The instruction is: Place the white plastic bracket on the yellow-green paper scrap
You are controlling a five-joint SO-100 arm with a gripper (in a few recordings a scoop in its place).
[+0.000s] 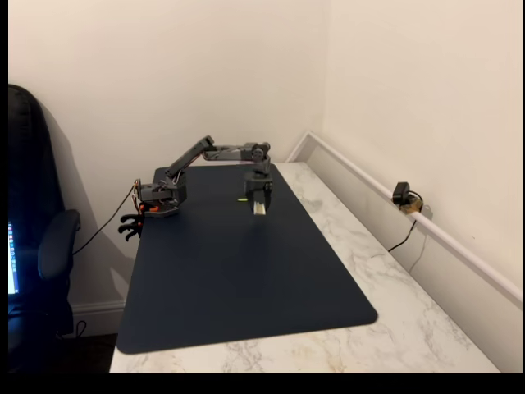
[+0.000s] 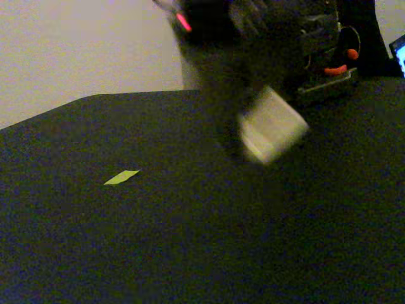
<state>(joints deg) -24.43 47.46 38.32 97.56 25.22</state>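
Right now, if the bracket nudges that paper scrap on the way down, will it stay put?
Probably not. The scrap looks thin, flat and tiny, lying loose on the dark mat, so it likely slides or flips at a light touch. The bracket, in the gripper, looks blocky and stiff; coming straight down should disturb it least.

One fixed view: high, at front of desk, well back, facing wall corner; takes in whole dark mat (image 1: 246, 271), arm, gripper (image 1: 259, 207) hanging over far part of mat.

Other fixed view: low, near mat (image 2: 190, 253) level, close in, facing arm base; gripper (image 2: 269, 130) blurred, large, up right of centre.

Shared: mat patch just beside gripper, with yellow-green paper scrap (image 2: 121, 177) (image 1: 243, 199) left of it in both.
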